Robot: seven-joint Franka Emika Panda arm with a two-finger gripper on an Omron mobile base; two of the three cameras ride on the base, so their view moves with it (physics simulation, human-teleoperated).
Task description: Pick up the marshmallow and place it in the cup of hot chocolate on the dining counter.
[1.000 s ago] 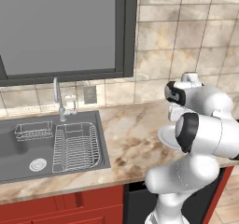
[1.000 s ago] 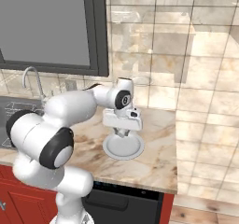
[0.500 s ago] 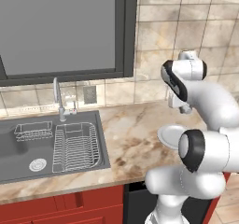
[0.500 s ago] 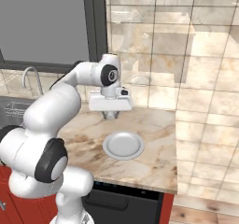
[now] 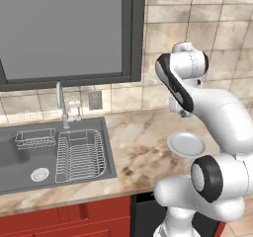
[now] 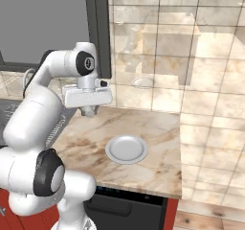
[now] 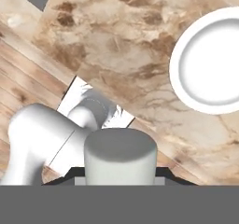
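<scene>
left base view: my gripper (image 5: 184, 113) hangs above the counter's (image 5: 138, 147) right end, past the plate (image 5: 186, 144).

right base view: no cup here.

hand view: i clench the marshmallow (image 7: 120, 156), upright.

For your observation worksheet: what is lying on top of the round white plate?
Nothing can be seen on the plate; its face is bare on the marble counter. The hand view shows only part of it, its right edge cut off.
</scene>
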